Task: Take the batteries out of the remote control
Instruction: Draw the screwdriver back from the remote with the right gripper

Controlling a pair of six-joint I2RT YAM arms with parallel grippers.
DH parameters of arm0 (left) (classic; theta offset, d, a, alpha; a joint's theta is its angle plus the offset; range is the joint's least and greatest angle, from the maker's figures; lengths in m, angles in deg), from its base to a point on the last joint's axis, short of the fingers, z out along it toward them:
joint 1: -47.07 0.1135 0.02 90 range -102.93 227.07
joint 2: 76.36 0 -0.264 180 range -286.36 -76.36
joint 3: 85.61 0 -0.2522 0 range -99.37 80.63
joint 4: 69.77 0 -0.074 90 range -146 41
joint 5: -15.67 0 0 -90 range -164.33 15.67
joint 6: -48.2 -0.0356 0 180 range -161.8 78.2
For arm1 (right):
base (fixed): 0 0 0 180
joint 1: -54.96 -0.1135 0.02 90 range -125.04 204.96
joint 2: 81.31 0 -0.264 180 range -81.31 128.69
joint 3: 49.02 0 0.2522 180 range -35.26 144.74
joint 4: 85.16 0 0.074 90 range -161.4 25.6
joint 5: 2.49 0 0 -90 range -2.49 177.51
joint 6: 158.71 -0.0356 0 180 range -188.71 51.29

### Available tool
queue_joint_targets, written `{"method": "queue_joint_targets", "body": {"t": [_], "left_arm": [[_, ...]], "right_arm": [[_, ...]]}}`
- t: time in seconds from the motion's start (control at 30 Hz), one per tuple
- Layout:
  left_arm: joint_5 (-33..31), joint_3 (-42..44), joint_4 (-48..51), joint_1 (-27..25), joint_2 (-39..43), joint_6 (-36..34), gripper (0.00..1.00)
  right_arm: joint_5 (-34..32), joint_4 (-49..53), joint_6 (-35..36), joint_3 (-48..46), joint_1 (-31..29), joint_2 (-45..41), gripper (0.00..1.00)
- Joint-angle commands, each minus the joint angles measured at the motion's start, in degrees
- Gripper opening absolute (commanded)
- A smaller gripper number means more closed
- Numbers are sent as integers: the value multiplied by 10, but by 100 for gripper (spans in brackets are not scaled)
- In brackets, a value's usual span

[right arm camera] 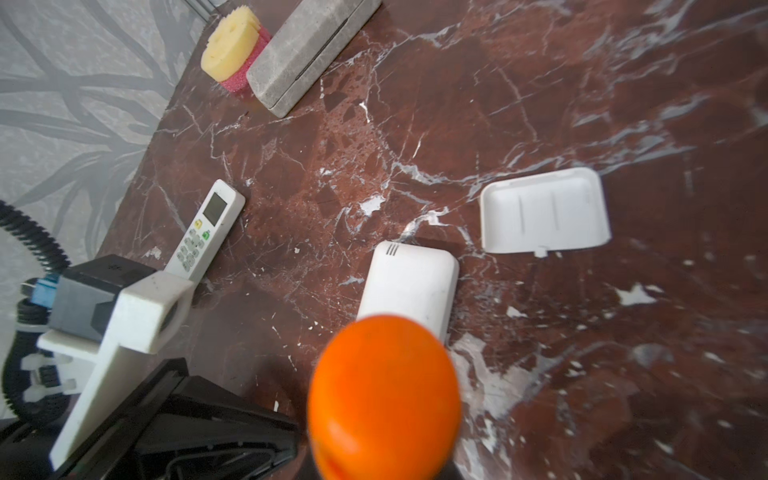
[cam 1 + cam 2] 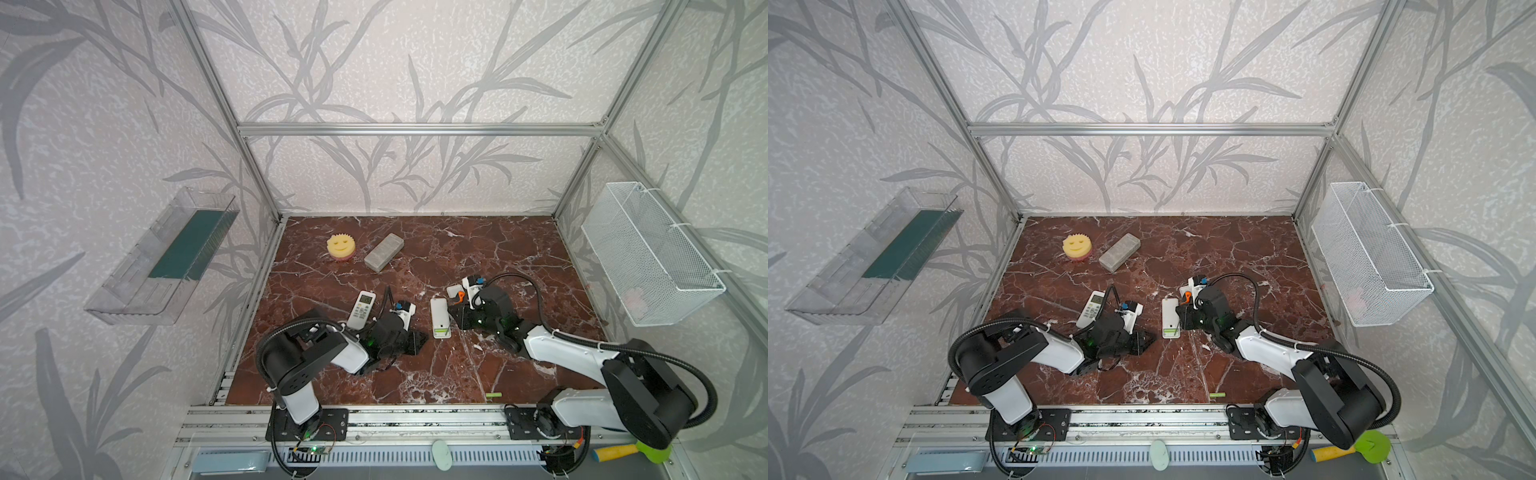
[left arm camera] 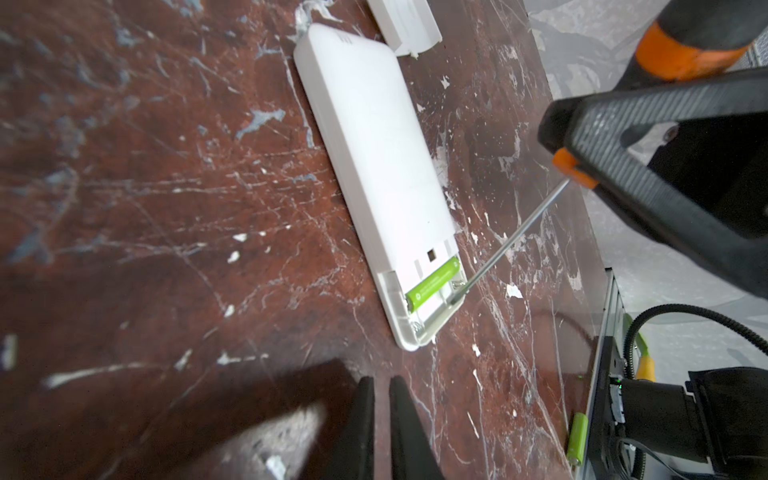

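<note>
Where shaft meets compartment, tip blurs, battery half tucked

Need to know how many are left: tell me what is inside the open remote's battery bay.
One battery lies in the white remote bay; the slot beside it looks empty, its spring bare, with the screwdriver tip there. Nothing covers the bay.

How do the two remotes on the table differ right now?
The left remote lies keypad and screen up, closed, beside the left claw. The right remote lies back up, compartment open with one green battery inside and its cover lying apart. Both are white, slim and flat on the table.
</note>
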Motion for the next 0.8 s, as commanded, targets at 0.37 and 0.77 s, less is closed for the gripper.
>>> {"method": "queue_joint_targets", "body": {"t": [0.37, 0.77], "left_arm": [[14, -111, 242, 68, 58, -109, 18], [39, -103, 189, 69, 14, -82, 18]], "right_arm": [[-188, 98, 21, 51, 2, -13, 0], [-138, -27, 37, 131, -1, 153, 0]]}}
